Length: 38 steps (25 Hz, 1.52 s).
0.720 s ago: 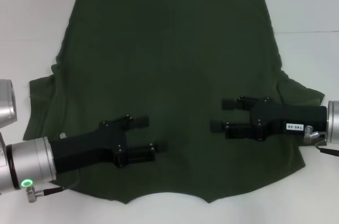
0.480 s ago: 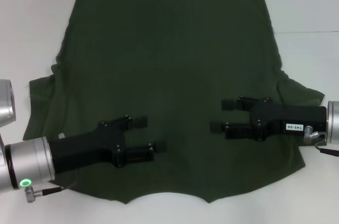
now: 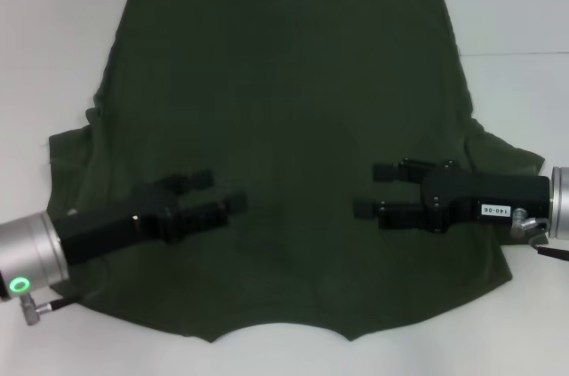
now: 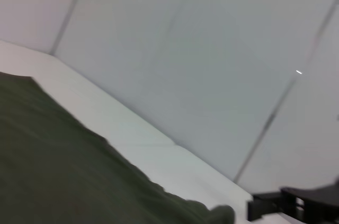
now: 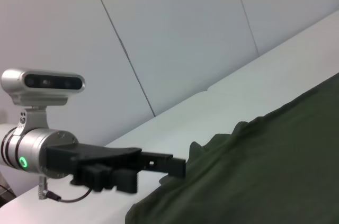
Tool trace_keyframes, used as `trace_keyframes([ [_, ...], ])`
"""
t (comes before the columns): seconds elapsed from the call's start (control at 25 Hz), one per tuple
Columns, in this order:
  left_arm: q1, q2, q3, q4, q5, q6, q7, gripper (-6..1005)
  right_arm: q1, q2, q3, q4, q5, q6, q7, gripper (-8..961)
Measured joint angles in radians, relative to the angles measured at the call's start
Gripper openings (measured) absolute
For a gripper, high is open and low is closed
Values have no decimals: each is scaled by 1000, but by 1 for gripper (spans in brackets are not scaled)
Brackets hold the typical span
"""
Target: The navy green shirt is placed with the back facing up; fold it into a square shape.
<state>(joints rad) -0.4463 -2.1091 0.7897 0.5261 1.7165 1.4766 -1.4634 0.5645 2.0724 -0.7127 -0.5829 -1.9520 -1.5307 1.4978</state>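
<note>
We see the navy green shirt point(image 3: 284, 127) spread flat on the white tabletop point(image 3: 516, 3), plain side up, its hem toward the far edge and its curved neckline at the near edge, nearest the robot. One short sleeve reaches out to the robot's left and the other to its right.

The left gripper point(image 3: 213, 194) hangs over the near left part of the shirt, beside the left sleeve, its arm entering from the lower left and angled toward the middle of the cloth; its jaws are parted and grasp nothing. The right gripper point(image 3: 372, 189) hangs over the near right part of the shirt, beside the right sleeve, pointing toward the middle; its jaws are likewise parted and empty. The two grippers face each other, well apart, with bare cloth between them.

In the right wrist view the left gripper point(image 5: 177, 164) shows above the shirt's edge point(image 5: 254, 176), with the white tabletop and pale wall panels point(image 5: 175, 33) beyond.
</note>
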Motion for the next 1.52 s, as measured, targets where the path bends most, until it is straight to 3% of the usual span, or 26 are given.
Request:
trace_keyframes([
  [0.2, 3, 5, -89, 5, 1, -39, -52, 936, 1, 0, 1, 0, 3, 5, 18, 915],
  [0.36, 9, 13, -177, 6, 1, -209, -113, 936, 2, 1, 3, 0, 30, 11, 30, 915],
  [0.8, 2, 48, -243, -2, 1, -477, -166, 937, 13, 2, 4, 0, 65, 38, 46, 914],
  [0.92, 2, 42, -233, -6, 4, -568, -161, 937, 17, 4, 4, 0, 66, 41, 48, 914],
  [1.32, -6, 35, -221, -48, 8, -603, -135, 936, 24, 5, 4, -8, 81, 43, 57, 914],
  [1.52, -16, 19, -221, -58, 12, -645, -108, 936, 30, 5, 4, -10, 81, 43, 58, 914],
])
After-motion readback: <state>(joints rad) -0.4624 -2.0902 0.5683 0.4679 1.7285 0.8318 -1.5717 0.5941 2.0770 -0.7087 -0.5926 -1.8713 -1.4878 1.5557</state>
